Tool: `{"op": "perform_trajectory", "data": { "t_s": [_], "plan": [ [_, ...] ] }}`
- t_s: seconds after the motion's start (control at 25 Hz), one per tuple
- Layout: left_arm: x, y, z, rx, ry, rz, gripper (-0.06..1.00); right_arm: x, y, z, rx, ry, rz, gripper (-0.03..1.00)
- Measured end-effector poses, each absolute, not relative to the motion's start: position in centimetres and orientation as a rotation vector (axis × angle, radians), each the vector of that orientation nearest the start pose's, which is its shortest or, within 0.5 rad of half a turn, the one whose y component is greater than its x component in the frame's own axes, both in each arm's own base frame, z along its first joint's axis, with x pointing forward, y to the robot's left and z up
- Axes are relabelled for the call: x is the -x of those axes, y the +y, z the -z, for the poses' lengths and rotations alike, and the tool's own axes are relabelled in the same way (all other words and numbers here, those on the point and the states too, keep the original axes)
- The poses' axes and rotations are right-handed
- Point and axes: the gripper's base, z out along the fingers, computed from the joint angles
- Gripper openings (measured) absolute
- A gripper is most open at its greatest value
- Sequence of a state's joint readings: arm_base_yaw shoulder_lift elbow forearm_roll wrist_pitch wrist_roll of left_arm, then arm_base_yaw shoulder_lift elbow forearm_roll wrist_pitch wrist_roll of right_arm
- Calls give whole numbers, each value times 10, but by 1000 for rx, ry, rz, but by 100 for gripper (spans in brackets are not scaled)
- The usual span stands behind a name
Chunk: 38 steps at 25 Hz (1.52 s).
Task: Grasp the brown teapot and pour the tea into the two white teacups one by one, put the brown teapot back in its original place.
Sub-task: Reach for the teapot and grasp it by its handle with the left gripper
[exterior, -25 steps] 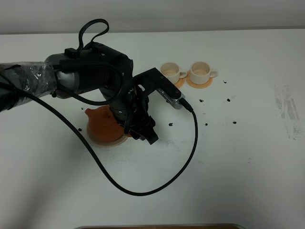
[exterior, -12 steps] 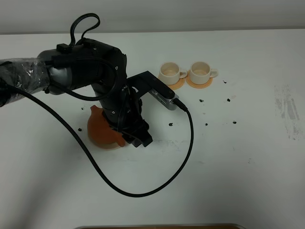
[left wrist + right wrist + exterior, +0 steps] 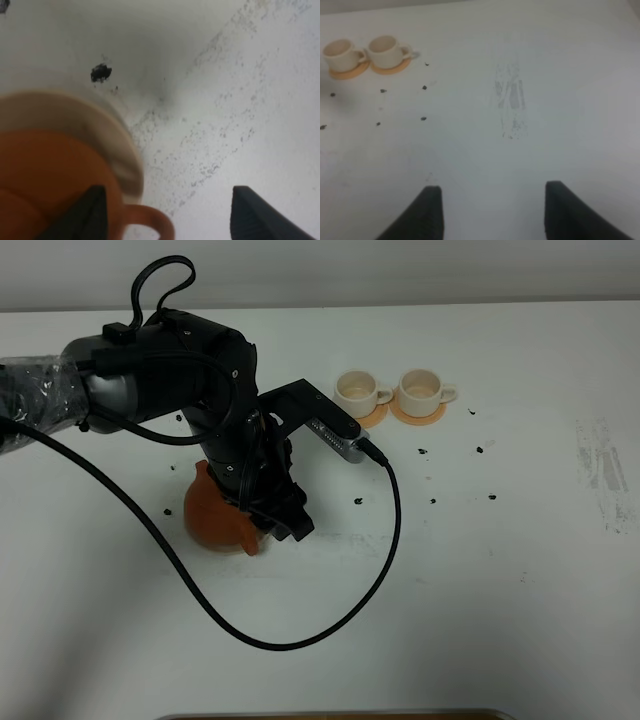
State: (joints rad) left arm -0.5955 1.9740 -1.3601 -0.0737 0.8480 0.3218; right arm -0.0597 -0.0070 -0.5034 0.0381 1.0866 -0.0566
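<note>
The brown teapot (image 3: 212, 514) stands left of centre on the table, half covered by my left arm. In the left wrist view the teapot (image 3: 45, 180) rests on its pale beige coaster (image 3: 122, 155). Its loop handle (image 3: 152, 220) lies between the spread fingers of my left gripper (image 3: 170, 220), close to one finger. My left gripper (image 3: 282, 524) is open. The two white teacups (image 3: 358, 391) (image 3: 421, 389) sit side by side on orange coasters at the back, also in the right wrist view (image 3: 339, 54) (image 3: 386, 50). My right gripper (image 3: 492, 212) is open over bare table.
A black cable (image 3: 330, 610) loops from my left wrist across the table in front of the teapot. Dark specks (image 3: 480, 449) dot the table right of the cups. A scuffed grey patch (image 3: 605, 475) marks the far right.
My left arm has shifted left around the teapot's handle side. The teapot has turned a little, and the cups stay where they were.
</note>
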Motion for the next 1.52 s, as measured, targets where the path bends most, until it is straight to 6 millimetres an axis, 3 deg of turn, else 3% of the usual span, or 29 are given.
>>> {"op": "perform_trajectory", "data": {
  "t_s": [0.28, 0.56, 1.04, 1.32, 1.52],
  "plan": [
    [-324, -225, -172, -1240, 2647, 131, 56, 7, 4, -276, -1, 2059, 26, 47],
    [-331, -242, -177, -1184, 2481, 192, 56, 7, 4, -276, -1, 2059, 26, 47],
    [-285, -279, -187, -1327, 2438, 144, 56, 7, 4, -276, -1, 2059, 26, 47],
    [-257, -266, -186, -1280, 2467, 111, 56, 7, 4, -276, -1, 2059, 26, 47],
    [-253, -259, -175, -1210, 2435, 92, 56, 7, 4, -276, -1, 2059, 26, 47]
  ]
}}
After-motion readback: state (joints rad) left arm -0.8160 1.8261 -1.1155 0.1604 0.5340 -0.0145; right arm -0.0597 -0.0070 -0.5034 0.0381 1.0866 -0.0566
